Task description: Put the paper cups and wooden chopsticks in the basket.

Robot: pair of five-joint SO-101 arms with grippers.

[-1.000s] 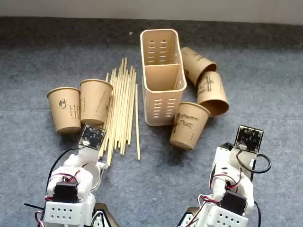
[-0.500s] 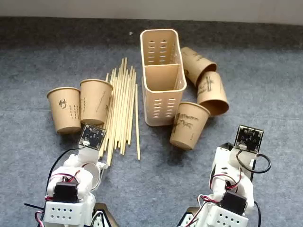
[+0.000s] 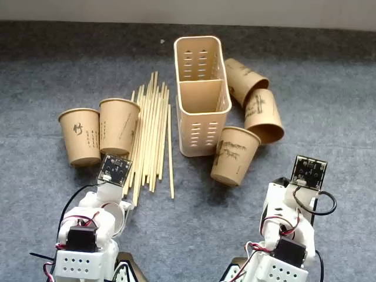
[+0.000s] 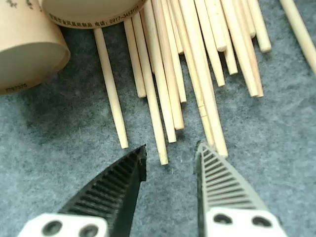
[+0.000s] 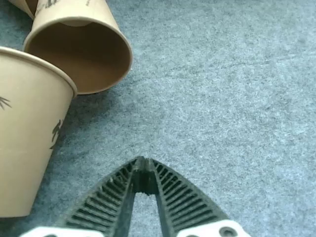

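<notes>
A tan two-compartment basket (image 3: 200, 133) stands upright mid-table. Wooden chopsticks (image 3: 150, 135) lie in a loose bundle to its left, and two paper cups (image 3: 80, 136) (image 3: 119, 125) lie on their sides further left. On the basket's right, two cups (image 3: 244, 79) (image 3: 263, 116) lie on their sides and another cup (image 3: 235, 154) lies beside them. My left gripper (image 4: 170, 155) is open just short of the near ends of the chopsticks (image 4: 197, 64), holding nothing. My right gripper (image 5: 144, 165) is shut and empty over bare carpet, near two lying cups (image 5: 81, 49).
Grey carpet (image 3: 329, 117) covers the table. Both arm bases (image 3: 82, 247) (image 3: 285, 241) sit at the near edge. Two cup bases (image 4: 24, 49) (image 4: 89, 7) lie close beside the chopsticks ahead of the left gripper. There is open carpet at the far right.
</notes>
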